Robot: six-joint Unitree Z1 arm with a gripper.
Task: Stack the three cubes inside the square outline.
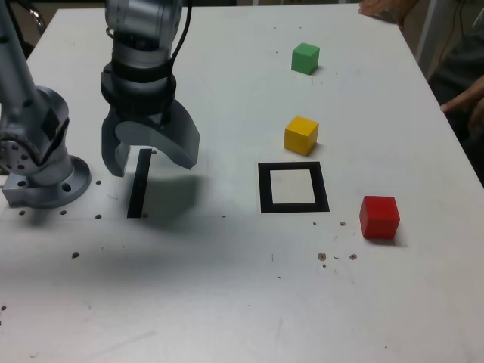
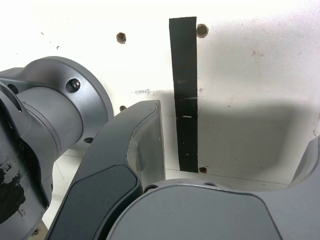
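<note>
In the exterior view the square outline (image 1: 293, 187), a thick black frame with a white centre, lies flat mid-table with nothing in it. A yellow cube (image 1: 301, 135) sits just behind it, a green cube (image 1: 305, 58) farther back, and a red cube (image 1: 379, 217) off its front right corner. My gripper (image 1: 150, 162) hangs open and empty over the straight black strip (image 1: 139, 182), well to the left of the outline. The wrist view shows only that strip (image 2: 185, 90) between my spread fingers (image 2: 145, 140); no cube appears there.
The arm's grey base (image 1: 41, 178) stands at the exterior view's left, also filling part of the wrist view as the base (image 2: 55, 115). A person's hand (image 1: 463, 97) rests beyond the table's right edge. Small holes dot the white table (image 1: 227, 302).
</note>
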